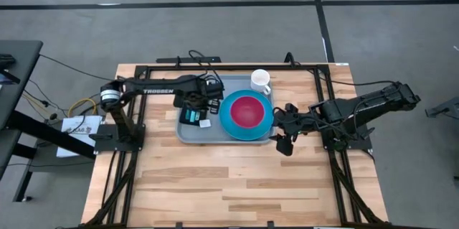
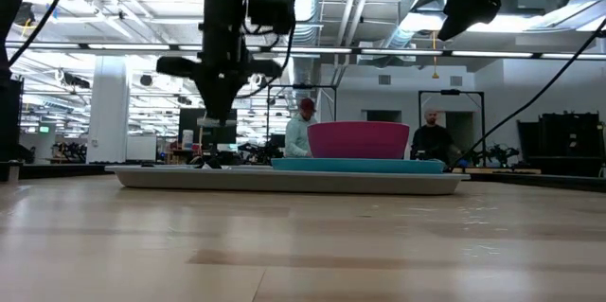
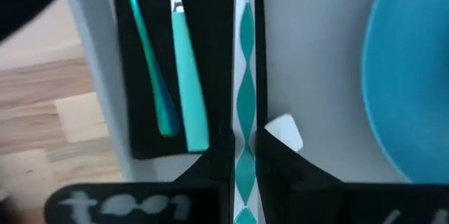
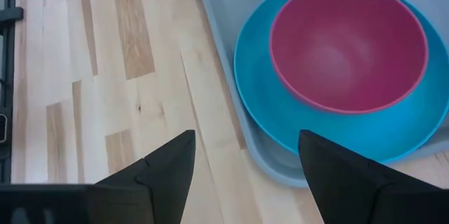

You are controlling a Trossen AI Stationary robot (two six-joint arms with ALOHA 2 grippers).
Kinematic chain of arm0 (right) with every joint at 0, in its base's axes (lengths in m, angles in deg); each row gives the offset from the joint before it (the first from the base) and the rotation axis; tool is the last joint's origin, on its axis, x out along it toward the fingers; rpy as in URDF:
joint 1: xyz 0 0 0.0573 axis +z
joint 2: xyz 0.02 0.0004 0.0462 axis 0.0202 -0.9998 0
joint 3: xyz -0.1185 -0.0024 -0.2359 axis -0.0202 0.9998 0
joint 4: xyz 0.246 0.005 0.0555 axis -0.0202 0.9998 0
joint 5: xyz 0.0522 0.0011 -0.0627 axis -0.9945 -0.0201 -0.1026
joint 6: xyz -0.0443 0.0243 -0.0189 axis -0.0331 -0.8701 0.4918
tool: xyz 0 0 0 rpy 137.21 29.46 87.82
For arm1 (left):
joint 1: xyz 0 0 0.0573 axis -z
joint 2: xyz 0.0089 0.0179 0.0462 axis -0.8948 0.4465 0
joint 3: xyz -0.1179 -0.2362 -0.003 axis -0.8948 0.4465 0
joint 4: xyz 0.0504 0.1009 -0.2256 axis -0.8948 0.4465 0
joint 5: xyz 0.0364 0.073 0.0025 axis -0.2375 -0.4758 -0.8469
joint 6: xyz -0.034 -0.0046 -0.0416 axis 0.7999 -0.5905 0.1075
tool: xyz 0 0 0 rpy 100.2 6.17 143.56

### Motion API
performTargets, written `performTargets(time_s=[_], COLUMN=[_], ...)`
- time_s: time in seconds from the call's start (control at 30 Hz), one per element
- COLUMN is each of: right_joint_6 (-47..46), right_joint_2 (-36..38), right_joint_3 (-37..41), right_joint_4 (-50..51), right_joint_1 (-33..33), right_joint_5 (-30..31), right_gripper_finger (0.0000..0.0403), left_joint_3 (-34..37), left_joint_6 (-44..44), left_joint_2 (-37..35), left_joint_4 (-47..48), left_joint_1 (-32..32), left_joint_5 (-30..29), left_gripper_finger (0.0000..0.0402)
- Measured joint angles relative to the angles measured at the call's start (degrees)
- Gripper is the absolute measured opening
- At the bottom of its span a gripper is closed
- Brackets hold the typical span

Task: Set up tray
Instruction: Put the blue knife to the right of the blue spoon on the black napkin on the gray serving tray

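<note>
Left gripper point(image 3: 243, 155) is over the left end of the large flat grey-blue plastic tray point(image 1: 188, 137), fingers closed on a teal-and-white wavy-patterned utensil handle point(image 3: 245, 76). It's right at the edge of the black rectangular napkin point(image 3: 210, 41), beside two teal-handled utensils point(image 3: 184, 76) already on it.

Risks, imo:
- If you release w/ the handle half off the napkin, it may end up straddling the edge, crooked vs the other two.
- Fingers sit close to the nearest utensil; opening wide could nudge it.
- Small white tag point(image 3: 284, 131) next to the fingers, could get dragged.

Right gripper point(image 4: 245, 157) idle, fingers apart, over bare wood just off the tray's right end; swinging it in risks clipping the round blue plate point(image 4: 393, 136).

Tray: low rim, rounded corners, flat on the wooden table point(image 1: 237, 186), toward the far side. Holds napkin, plate w/ magenta bowl point(image 1: 247, 110); white mug point(image 1: 259, 81) at far edge.
</note>
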Motion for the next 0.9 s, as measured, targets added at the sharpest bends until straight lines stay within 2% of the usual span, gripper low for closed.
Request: performTargets(time_s=[0.33, 0.63, 0.9], right_joint_6=[-3.0, -5.1, -5.9], right_joint_2=[0.0, 0.0, 0.0], right_joint_3=[0.0, 0.0, 0.0], right_joint_4=[0.0, 0.0, 0.0], right_joint_1=[0.0, 0.0, 0.0], right_joint_5=[0.0, 0.0, 0.0], right_gripper_finger=[0.0244, 0.0244, 0.0244], left_joint_3=[8.6, 14.8, 17.0], left_joint_6=[-2.2, -2.4, -2.5], left_joint_2=[0.0, 0.0, 0.0], left_joint_4=[-12.3, -18.4, -24.5], left_joint_1=[-3.3, -5.3, -6.0], left_joint_5=[3.3, 6.5, 6.6], left_gripper_finger=[0.0016, 0.0016, 0.0016])
